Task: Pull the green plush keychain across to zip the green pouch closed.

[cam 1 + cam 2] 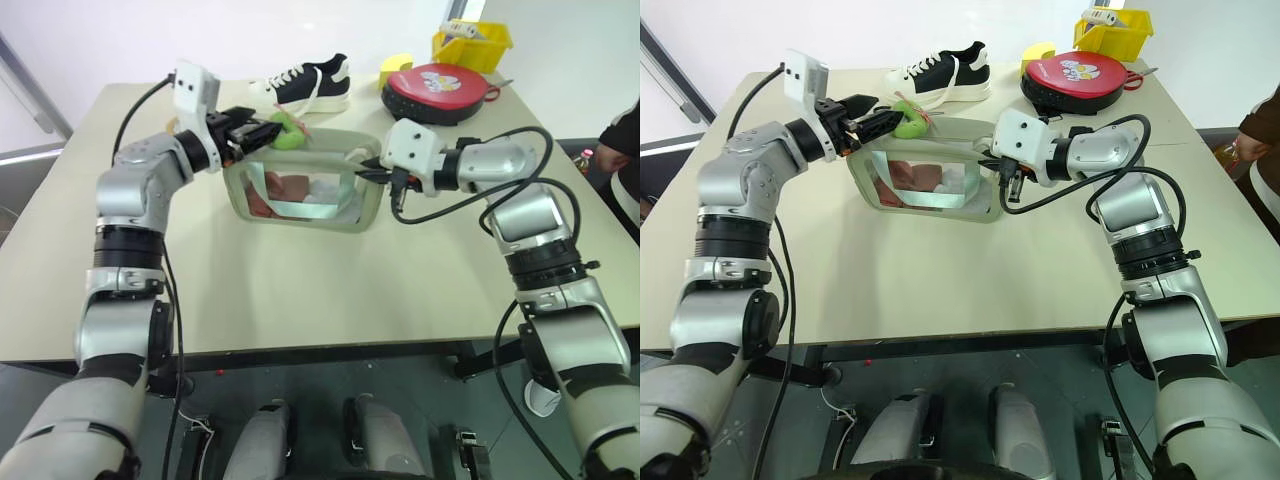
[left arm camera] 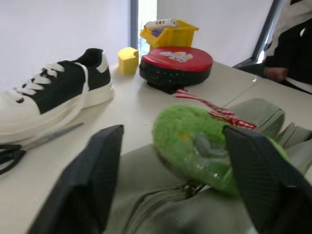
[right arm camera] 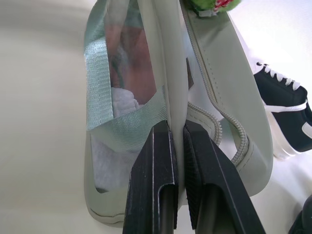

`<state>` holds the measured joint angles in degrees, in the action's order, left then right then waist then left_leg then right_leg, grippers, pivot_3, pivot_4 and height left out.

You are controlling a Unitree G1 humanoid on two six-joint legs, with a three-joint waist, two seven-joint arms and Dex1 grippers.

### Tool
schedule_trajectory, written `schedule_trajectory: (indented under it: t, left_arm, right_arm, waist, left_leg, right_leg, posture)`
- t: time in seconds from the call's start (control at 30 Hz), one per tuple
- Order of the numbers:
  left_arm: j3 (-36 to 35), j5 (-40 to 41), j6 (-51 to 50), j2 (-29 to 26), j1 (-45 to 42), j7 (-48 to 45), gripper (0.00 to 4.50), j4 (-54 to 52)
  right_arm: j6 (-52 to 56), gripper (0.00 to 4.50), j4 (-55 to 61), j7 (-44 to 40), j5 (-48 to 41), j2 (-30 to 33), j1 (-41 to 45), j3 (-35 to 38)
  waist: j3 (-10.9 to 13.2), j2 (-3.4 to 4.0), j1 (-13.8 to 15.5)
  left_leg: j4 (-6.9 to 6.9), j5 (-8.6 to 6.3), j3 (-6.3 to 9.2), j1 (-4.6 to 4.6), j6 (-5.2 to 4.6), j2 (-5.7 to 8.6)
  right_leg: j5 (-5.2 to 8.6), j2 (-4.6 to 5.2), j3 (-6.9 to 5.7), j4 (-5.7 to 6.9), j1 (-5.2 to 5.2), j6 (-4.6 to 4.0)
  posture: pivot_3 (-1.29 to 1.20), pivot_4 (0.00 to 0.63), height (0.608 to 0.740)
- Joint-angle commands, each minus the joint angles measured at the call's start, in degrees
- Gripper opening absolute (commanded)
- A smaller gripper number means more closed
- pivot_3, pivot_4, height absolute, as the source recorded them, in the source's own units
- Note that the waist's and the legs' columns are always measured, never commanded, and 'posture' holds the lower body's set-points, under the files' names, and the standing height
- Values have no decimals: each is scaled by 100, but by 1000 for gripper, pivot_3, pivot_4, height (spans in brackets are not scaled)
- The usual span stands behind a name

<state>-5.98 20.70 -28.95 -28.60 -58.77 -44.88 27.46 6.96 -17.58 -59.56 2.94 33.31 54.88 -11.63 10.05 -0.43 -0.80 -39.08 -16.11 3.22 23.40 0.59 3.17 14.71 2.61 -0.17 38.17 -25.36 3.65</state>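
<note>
Beige rectangular table, white wall behind; far edge carries a black-and-white lace-up sneaker, round red zip case, small yellow block, yellow plastic bin. A person's dark sleeve shows at the right edge.

Item 1: pale sage-green boxy fabric pouch with a clear front window, upright near the table's middle, toward the far edge. Reddish and white contents visible. Soft walls, likely light; will buckle or drag if pulled without a counter-hold.

Item 2: small bright-green fuzzy plush keychain with a red-and-white ribbon, lying on the pouch's top at its left end, by the zipper line. Squashy and fuzzy; a pinch should compress it but hold. Best taken across its body, close to the zipper pull.

Left gripper: fingers spread wide, one either side of the keychain, apparently not clamping it.

Right gripper: fingers pressed together on the pouch's right end fabric wall, anchoring it.
</note>
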Motion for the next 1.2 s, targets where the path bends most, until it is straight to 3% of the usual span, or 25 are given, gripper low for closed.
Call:
schedule_trajectory:
  t: [0.03,0.33,0.5,0.7,0.83,0.87,0.93,1.07,1.2]
  left_arm:
    - [-124,182,-205,-470,1,-448,3326,-654]
    - [-66,177,-443,-1353,706,-984,3326,-1471]
    - [444,-485,162,-1209,1094,-756,3326,-1291]
    - [818,-1152,856,-833,983,-324,3326,-580]
    - [700,-1050,906,-731,884,-412,3326,-470]
    - [707,-1044,927,-765,931,-495,2797,-517]
    - [696,-1041,923,-794,980,-553,2168,-552]
    - [544,-843,689,-798,1020,-616,188,-773]
    - [387,-581,257,-874,1129,-733,79,-1163]
  right_arm:
    - [-48,0,144,26,-58,35,26,88]
    - [-64,0,131,25,-85,81,12,104]
    - [-49,0,105,0,-92,90,37,95]
    - [-42,0,60,0,-90,61,92,78]
    - [-30,0,68,6,-89,61,84,74]
    - [-16,0,84,11,-90,67,69,78]
    - [-6,0,98,19,-89,72,49,82]
    - [17,0,139,22,-98,80,20,88]
    - [15,0,95,6,-110,83,61,95]
  waist:
    - [0,0,-6]
    - [0,0,4]
    - [0,0,10]
    - [0,0,12]
    - [0,0,9]
    - [0,0,10]
    - [0,0,9]
    - [0,0,11]
    - [0,0,6]
  left_leg:
    - [0,0,0,0,1,0]
    - [1,1,1,-1,1,0]
    - [1,0,1,-1,0,0]
    - [1,-3,1,0,-5,0]
    - [1,-4,0,0,-7,0]
    - [1,-4,0,0,-7,0]
    - [1,-4,0,0,-7,0]
    - [0,-4,0,0,-7,0]
    - [0,-4,0,1,-7,0]
  right_leg:
    - [0,0,0,0,0,0]
    - [0,1,0,-4,2,0]
    - [0,1,1,-3,3,0]
    - [0,1,0,-3,2,0]
    - [0,0,0,-2,1,0]
    - [0,1,0,-2,1,0]
    - [0,1,0,-2,1,0]
    - [0,1,0,-2,2,0]
    - [0,1,0,-2,1,0]
  posture:
    - [0,150,740]
    - [0,150,740]
    - [0,150,740]
    - [0,150,740]
    - [0,150,740]
    - [0,150,740]
    - [0,150,740]
    - [0,150,740]
    - [0,150,740]
